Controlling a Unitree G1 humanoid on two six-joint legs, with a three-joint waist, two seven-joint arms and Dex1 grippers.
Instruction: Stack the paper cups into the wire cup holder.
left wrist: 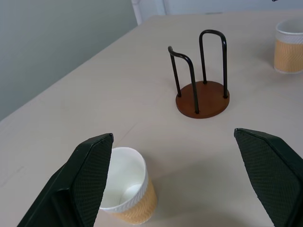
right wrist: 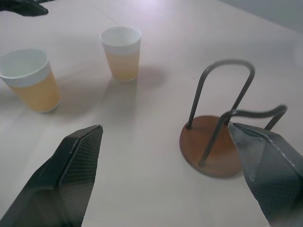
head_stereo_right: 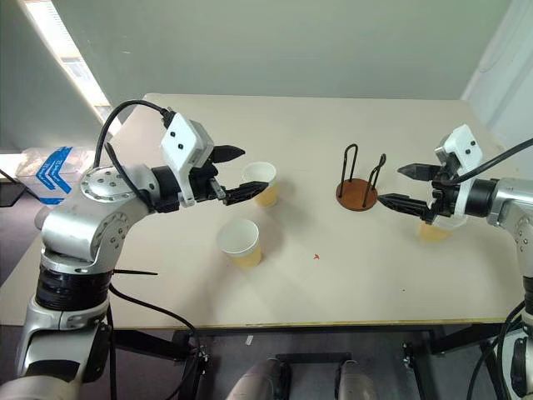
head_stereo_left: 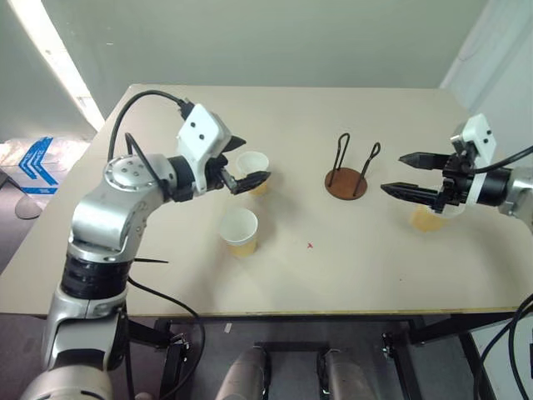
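With both claws gaping empty, the right claw should straddle the tan-sided paper cup (head_stereo_left: 254, 171) at the right, squeezing gently below its rim before carrying it to the brown-based black-wire cup holder (head_stereo_left: 346, 182), while the left claw waits.

A big pale beige rectangular tabletop (head_stereo_left: 333, 275) on a black metal frame (head_stereo_left: 275, 329) sits against a plain grey-green wall (head_stereo_left: 275, 37), with a bright strip of light (head_stereo_left: 54, 50) along the left and a clear plastic bag with blue print (head_stereo_left: 33, 162) on the grey floor.

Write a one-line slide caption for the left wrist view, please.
Open left end effector above a paper cup, facing the empty wire cup holder on the table.
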